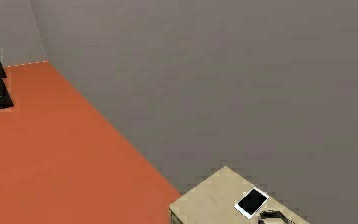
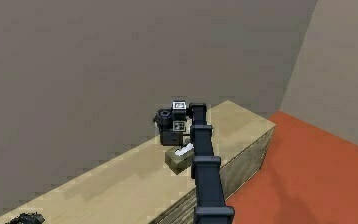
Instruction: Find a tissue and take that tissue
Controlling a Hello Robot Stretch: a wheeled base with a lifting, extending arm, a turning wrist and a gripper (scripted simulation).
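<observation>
Arm side view, tissue box (image 2: 180, 158) on counter (image 2: 107, 186), white tuft up, gripper (image 2: 163, 122) near, grasp cannot tell.

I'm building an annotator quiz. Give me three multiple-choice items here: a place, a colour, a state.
1. The small tan box sits: A on a chair; B on the long pale wooden table; C on a wall shelf.
2. The floor is: A grey; B blue; C orange-red.
3. The flat black white-edged slab: A lies flat; B stands on edge; C leans on the wall.
Key: B, it rests on the tabletop; C, seen in both views; A, its face points up.
</observation>
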